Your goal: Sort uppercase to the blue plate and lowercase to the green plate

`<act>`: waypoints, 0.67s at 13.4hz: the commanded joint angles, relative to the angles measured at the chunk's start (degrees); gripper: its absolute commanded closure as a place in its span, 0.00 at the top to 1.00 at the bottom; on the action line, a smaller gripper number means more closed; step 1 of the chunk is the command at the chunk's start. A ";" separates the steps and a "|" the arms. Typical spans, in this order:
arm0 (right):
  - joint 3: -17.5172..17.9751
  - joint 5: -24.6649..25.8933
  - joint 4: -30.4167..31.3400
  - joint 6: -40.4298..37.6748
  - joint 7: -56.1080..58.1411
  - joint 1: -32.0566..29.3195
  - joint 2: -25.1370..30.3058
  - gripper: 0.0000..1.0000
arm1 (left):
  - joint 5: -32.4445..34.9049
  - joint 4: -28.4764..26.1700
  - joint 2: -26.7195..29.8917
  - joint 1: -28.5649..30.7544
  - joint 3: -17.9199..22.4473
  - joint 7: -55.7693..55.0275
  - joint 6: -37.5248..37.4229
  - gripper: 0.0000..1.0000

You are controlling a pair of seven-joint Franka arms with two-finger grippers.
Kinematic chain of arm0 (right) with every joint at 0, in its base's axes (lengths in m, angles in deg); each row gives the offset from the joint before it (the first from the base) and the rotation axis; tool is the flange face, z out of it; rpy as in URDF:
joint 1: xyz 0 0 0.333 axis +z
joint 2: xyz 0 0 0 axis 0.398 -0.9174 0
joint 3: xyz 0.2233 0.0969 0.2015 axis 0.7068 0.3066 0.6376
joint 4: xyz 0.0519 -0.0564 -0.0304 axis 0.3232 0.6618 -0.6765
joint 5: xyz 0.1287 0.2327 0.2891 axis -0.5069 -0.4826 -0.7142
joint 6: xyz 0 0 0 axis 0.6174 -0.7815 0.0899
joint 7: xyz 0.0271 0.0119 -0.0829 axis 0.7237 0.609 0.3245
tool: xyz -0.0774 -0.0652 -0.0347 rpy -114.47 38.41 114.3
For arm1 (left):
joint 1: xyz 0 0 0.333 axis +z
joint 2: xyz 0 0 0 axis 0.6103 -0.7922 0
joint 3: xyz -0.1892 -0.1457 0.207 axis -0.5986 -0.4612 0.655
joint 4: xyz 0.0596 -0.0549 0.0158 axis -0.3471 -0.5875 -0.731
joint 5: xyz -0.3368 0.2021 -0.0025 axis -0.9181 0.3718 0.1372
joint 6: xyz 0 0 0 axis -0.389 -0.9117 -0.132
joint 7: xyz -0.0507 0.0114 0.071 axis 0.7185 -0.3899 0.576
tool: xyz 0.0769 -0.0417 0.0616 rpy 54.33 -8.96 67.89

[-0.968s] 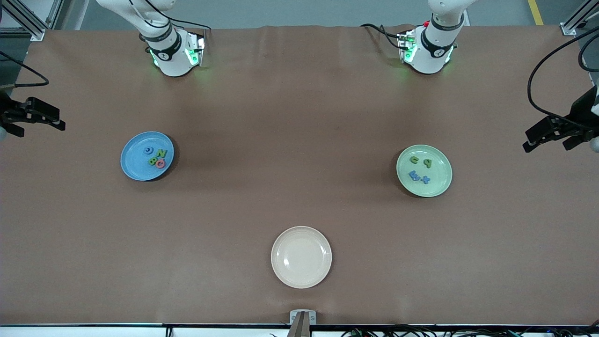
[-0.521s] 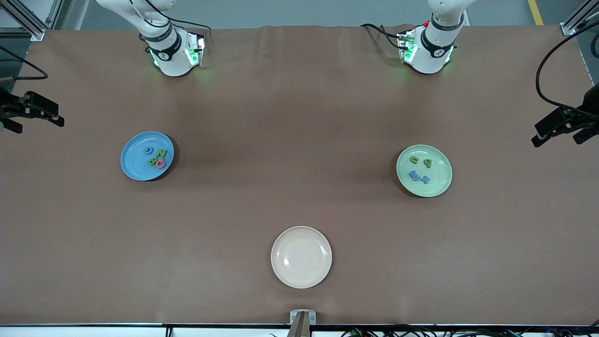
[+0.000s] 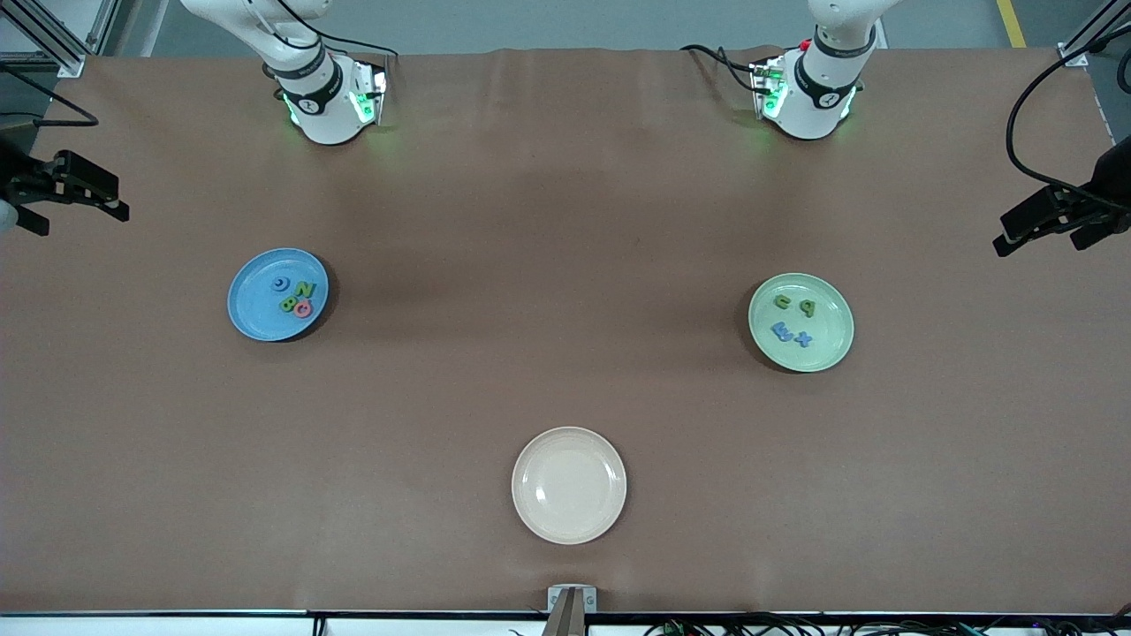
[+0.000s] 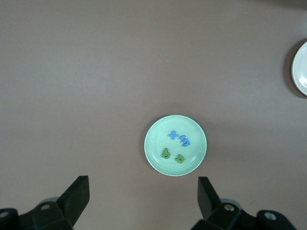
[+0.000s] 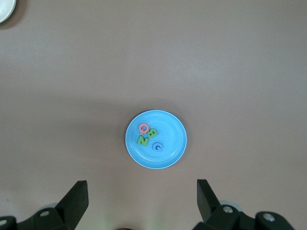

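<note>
The left end effector [image 3: 1047, 231] is held open and empty above the bench [image 3: 565, 221], with the green plate [image 3: 831, 349] below it. In its wrist view, four lowercase letters [image 4: 175, 146] are shown on that plate. The right end effector [image 3: 75, 190] is likewise open, and the uppercase letters [image 5: 147, 137] are shown on the blue plate [image 5: 170, 153]. The whole cream plate [image 3: 548, 521] is shown only in the front view.
</note>
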 commanded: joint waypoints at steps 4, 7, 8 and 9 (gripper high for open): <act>-1.25 -0.11 0.49 -1.27 -0.92 1.81 1.04 1.00 | -0.18 1.28 -0.32 -1.93 0.89 -0.52 -1.33 0.99; -2.30 -0.20 0.40 -0.57 -0.92 1.99 0.95 1.00 | 0.08 1.11 -0.49 -14.30 13.26 -0.60 -1.33 0.99; -2.65 -0.20 0.40 -0.40 -0.83 2.25 0.95 1.00 | 0.08 1.02 -0.49 -18.43 17.21 -0.60 -1.33 0.99; -2.74 -0.37 0.58 -0.57 -0.83 2.26 0.95 1.00 | 0.08 1.02 -0.49 -22.04 20.73 -0.60 -1.33 0.99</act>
